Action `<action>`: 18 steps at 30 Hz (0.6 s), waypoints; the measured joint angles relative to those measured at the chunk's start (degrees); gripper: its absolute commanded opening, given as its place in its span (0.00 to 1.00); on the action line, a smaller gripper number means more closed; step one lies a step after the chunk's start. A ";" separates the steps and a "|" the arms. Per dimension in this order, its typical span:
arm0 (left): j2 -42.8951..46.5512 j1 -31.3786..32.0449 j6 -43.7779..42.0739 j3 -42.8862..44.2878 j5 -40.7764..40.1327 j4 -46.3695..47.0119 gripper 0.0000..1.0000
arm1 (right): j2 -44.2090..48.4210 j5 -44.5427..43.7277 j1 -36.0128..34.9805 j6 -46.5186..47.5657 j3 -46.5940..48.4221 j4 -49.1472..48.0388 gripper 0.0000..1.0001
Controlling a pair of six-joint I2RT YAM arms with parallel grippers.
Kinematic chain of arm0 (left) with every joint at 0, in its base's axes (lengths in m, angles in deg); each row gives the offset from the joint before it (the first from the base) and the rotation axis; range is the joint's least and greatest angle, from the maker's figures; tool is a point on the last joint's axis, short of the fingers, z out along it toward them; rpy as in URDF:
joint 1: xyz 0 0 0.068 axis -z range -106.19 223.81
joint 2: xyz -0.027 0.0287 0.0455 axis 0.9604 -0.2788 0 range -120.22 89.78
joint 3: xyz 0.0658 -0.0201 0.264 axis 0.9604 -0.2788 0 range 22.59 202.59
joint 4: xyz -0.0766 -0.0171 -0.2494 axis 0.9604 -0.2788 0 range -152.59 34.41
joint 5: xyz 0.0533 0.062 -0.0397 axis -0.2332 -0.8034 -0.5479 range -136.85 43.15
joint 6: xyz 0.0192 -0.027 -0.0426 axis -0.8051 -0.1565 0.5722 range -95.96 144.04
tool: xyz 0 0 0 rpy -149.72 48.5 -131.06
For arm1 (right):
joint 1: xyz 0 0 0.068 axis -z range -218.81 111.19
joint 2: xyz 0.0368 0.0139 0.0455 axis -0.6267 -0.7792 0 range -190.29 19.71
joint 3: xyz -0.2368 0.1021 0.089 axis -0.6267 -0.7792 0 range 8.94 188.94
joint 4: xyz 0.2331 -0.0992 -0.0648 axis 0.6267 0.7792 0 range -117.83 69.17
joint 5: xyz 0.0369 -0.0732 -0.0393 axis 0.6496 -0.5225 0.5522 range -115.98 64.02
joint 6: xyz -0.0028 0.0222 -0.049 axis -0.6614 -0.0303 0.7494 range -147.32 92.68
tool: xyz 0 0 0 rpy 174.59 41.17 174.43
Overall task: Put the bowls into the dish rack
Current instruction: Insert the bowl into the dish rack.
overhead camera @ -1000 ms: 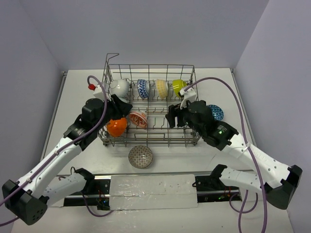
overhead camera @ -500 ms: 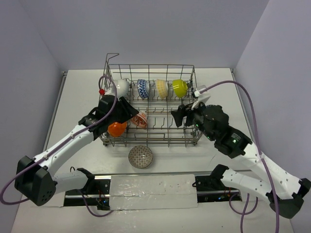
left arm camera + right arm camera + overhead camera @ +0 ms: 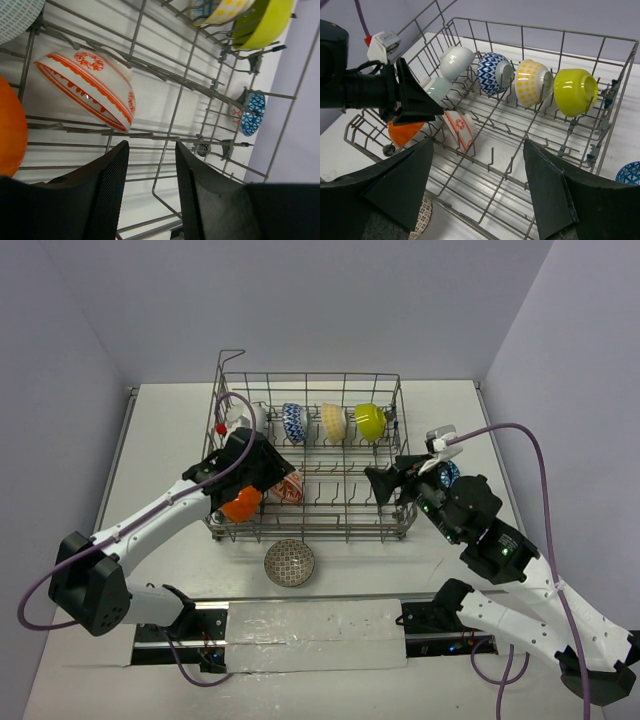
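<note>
**Spotter:** What's left out of the dish rack [image 3: 310,537]?

**Me:** Nearest me, the grey patterned bowl [image 3: 289,562] sits on the table [image 3: 160,430], nearer than my right claw [image 3: 477,142] and to its left. My right claw gapes wide, the left is part open, and both hold nothing. Just ahead of the left claw [image 3: 150,150], the red-white bowl [image 3: 90,87] stands on edge between tines, which I judge keeps it put.

**Spotter:** Beyond?

**Me:** The dark-blue patterned bowl [image 3: 447,472] lies right of my right claw, past the rack's wire wall, so I'd expect no straight reach. The lime bowl [image 3: 575,90] ends the far row.

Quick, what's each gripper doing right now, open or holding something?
Left gripper: open, holding nothing.
Right gripper: open, holding nothing.
</note>
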 measured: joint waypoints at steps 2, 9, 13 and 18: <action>-1.55 0.07 0.55 0.76 -0.13 -1.05 0.46 | 0.57 -0.44 0.00 -0.04 -0.02 -0.07 0.80; -3.74 0.26 1.90 1.66 -0.63 -4.81 0.46 | 2.56 -1.62 0.00 -0.04 -0.70 -0.76 0.80; -3.85 0.26 1.95 2.08 -1.09 -6.47 0.46 | 3.54 -2.08 0.00 -0.04 -0.85 -1.27 0.81; -3.91 0.26 2.01 2.29 -2.16 -7.98 0.46 | 3.76 -2.21 0.00 -0.07 -1.07 -1.90 0.81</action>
